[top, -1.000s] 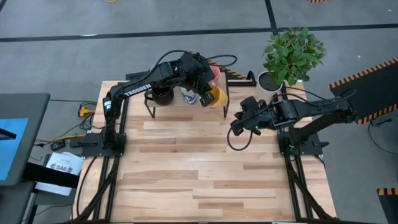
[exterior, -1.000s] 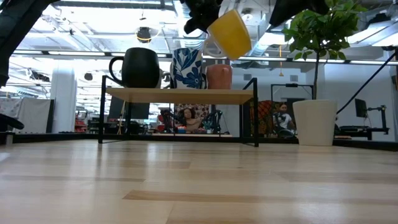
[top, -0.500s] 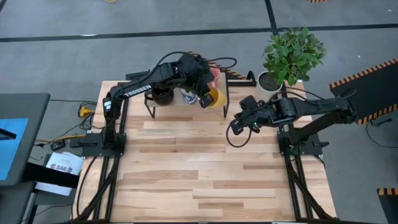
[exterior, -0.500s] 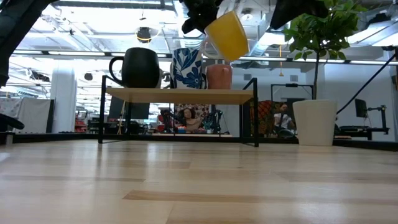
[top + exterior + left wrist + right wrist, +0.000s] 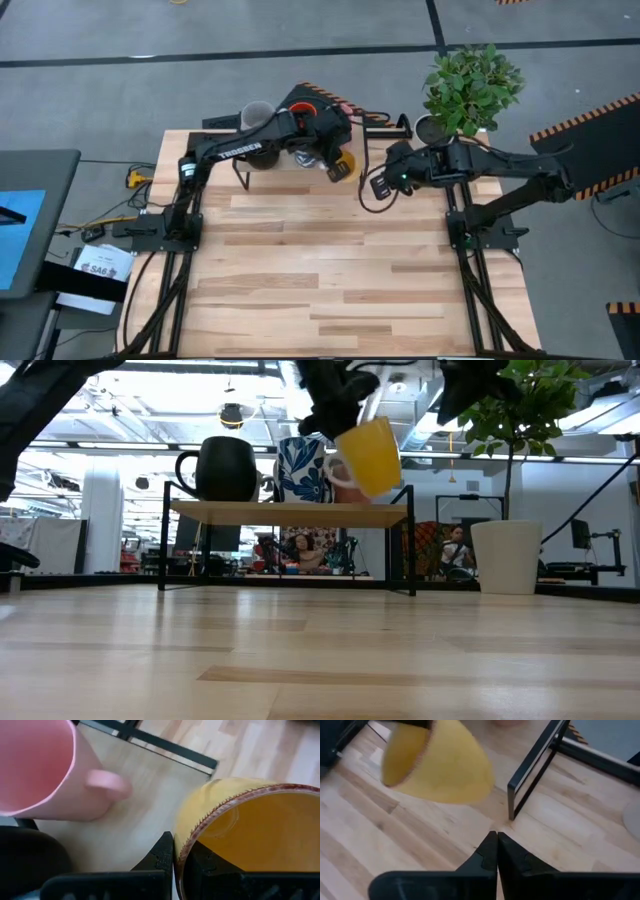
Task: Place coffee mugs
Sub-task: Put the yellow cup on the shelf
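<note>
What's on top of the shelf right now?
On the shelf stand a black mug, a blue-patterned mug and a pink mug. The left gripper holds the yellow mug tilted above its end. Anything behind them is hidden.

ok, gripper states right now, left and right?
Left gripper: closed on the rim of the yellow mug, held tilted at the shelf's right end.
Right gripper: closed, empty, near the shelf's right leg.
</note>
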